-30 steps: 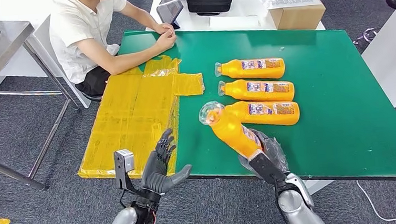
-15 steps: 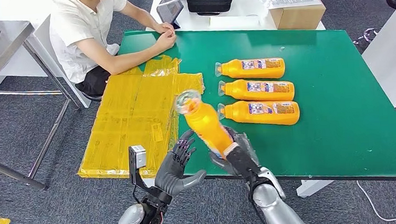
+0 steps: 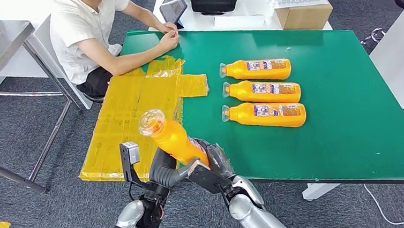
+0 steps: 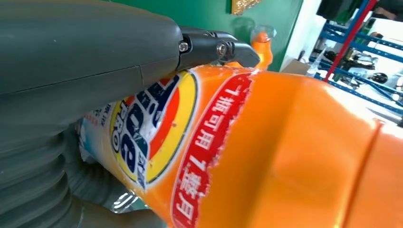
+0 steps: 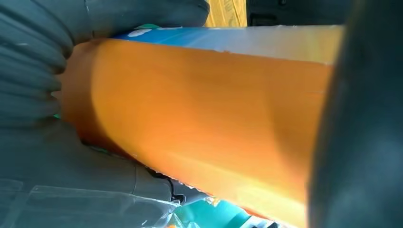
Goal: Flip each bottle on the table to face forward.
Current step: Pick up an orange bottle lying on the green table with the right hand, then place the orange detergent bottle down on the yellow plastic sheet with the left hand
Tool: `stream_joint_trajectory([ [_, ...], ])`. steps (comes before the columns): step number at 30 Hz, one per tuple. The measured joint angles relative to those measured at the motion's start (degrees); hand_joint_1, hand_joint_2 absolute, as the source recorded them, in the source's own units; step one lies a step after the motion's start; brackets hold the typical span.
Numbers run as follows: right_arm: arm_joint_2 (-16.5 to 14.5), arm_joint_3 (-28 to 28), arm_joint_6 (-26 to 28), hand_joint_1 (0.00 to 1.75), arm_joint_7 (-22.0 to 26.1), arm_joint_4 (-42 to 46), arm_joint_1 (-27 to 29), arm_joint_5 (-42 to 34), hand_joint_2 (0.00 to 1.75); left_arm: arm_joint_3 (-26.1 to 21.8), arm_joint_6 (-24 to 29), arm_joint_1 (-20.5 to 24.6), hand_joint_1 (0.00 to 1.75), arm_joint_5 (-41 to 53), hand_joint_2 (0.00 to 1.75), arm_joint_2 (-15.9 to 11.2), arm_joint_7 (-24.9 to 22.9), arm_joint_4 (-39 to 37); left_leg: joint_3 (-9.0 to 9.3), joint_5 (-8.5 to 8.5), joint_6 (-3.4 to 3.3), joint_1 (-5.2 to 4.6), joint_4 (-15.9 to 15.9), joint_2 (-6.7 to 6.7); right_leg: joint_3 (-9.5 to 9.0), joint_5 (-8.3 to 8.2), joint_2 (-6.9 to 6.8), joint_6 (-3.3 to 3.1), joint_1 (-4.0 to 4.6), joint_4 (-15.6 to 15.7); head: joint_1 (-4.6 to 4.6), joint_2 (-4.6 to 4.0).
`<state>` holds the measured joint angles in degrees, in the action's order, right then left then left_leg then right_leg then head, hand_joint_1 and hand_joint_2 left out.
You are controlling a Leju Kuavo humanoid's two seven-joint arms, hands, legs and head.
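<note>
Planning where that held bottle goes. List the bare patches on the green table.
Free: the near strip of the green table below the three lying bottles, its right side, and the far strip behind them. Crowded: the yellow sheets, and the near-left edge where both hands hold the bottle.

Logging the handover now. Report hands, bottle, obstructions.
Right hand grips the lifted bottle; left hand touches it, grip unclear. Three bottles lie on the green table. Nothing blocking.

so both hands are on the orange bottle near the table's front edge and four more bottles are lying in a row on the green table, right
Not quite: three bottles lie in the row on the green table, not four, as the head view shows. The rest holds: the left hand and right hand both hold the orange bottle near the front edge.
</note>
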<state>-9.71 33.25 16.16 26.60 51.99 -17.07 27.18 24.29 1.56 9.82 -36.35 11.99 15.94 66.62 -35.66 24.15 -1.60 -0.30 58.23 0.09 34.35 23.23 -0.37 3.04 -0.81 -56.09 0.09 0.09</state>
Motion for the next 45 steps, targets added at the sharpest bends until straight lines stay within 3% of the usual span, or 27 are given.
stream_joint_trajectory([
  [14, -0.5, 3.1, 0.6, 1.75, 0.8, -0.9, -0.5, 0.2, 1.75, -1.9, -1.1, 0.0, 0.00, -4.2, 1.75, 0.4, 0.5, 0.0, 0.00, 0.00, 0.00, 0.00, 0.0, 0.02, 0.02, 0.00, 0.01, 0.00, 0.00, 0.0, 0.00, 0.00],
  [16, -0.5, 3.3, 0.5, 1.64, 0.9, -1.0, -0.7, 0.0, 1.75, -2.1, -1.6, 0.0, 0.87, -5.0, 1.75, 0.4, 0.3, 0.0, 0.00, 0.00, 0.00, 0.00, 0.0, 0.02, 0.02, 0.00, 0.01, 0.00, 0.00, 0.0, -0.01, 0.00],
  [17, -0.5, 3.4, 0.4, 1.40, 1.0, -1.0, -0.7, -0.3, 1.75, -2.3, -2.4, 0.0, 1.31, -6.0, 1.75, 0.4, 0.1, 0.0, 0.00, 0.00, 0.00, 0.00, 0.0, 0.02, 0.02, 0.00, 0.01, 0.00, 0.00, 0.0, -0.01, 0.00],
  [18, -0.5, 3.5, 0.3, 0.97, 1.3, -1.1, -0.7, -0.8, 1.75, -2.5, -3.3, -0.1, 1.75, -7.1, 1.75, 0.4, -0.2, 0.1, 0.00, 0.00, 0.00, 0.00, 0.0, 0.02, 0.02, 0.00, 0.01, 0.00, 0.00, 0.0, -0.01, 0.00],
  [20, -0.5, 3.8, 0.2, 0.21, 2.2, -1.2, -0.8, -1.7, 1.75, -3.1, -5.6, -0.2, 1.75, -9.4, 1.75, 0.4, -0.8, 0.3, 0.00, 0.00, 0.00, 0.00, 0.0, 0.02, 0.02, 0.00, 0.01, 0.00, 0.00, 0.0, -0.01, 0.00],
  [21, -0.5, 4.0, 0.2, 0.01, 2.7, -1.3, -0.8, -2.1, 1.75, -3.3, -6.6, -0.3, 1.75, -10.3, 1.75, 0.4, -1.0, 0.5, 0.00, 0.00, 0.00, 0.00, 0.0, 0.02, 0.03, 0.00, 0.01, 0.00, 0.00, 0.0, -0.01, 0.00],
  [26, -1.2, 4.6, 0.3, 0.00, 5.3, -1.5, -0.6, -4.2, 1.75, -4.8, -8.4, -0.5, 1.75, -12.2, 1.75, 0.4, -1.2, 1.7, 0.00, 0.00, 0.00, 0.01, 0.0, 0.02, 0.05, 0.00, 0.01, 0.00, 0.01, 0.0, -0.01, 0.00],
  [33, -2.3, 4.6, 5.4, 0.00, 11.3, -1.0, 3.7, -8.6, 1.75, -5.9, 5.0, 0.8, 1.75, -10.1, 1.75, 1.8, 3.0, 1.9, -0.08, 0.00, 0.00, 0.00, 0.0, 0.02, 0.11, 0.00, 0.01, 0.00, 0.00, 0.0, 0.01, 0.00],
  [41, -2.9, 4.6, 9.0, 0.00, 13.0, -0.4, 6.6, -9.8, 1.75, -7.8, 6.0, 2.4, 1.75, -11.6, 1.75, 1.9, 4.0, 1.6, -0.08, 0.00, 0.00, 0.00, 0.0, 0.03, 0.14, 0.00, 0.01, -0.01, 0.00, 0.0, -0.01, 0.00],
  [45, -2.9, 4.6, 14.7, 0.00, 13.4, 0.8, 8.4, -9.0, 1.75, -8.6, 8.8, 3.9, 1.75, -10.7, 1.75, 2.0, 5.4, 1.3, -0.09, 0.00, 0.00, 0.00, 0.0, 0.00, 0.13, 0.00, 0.00, -0.01, 0.00, 0.0, 0.00, 0.00],
])
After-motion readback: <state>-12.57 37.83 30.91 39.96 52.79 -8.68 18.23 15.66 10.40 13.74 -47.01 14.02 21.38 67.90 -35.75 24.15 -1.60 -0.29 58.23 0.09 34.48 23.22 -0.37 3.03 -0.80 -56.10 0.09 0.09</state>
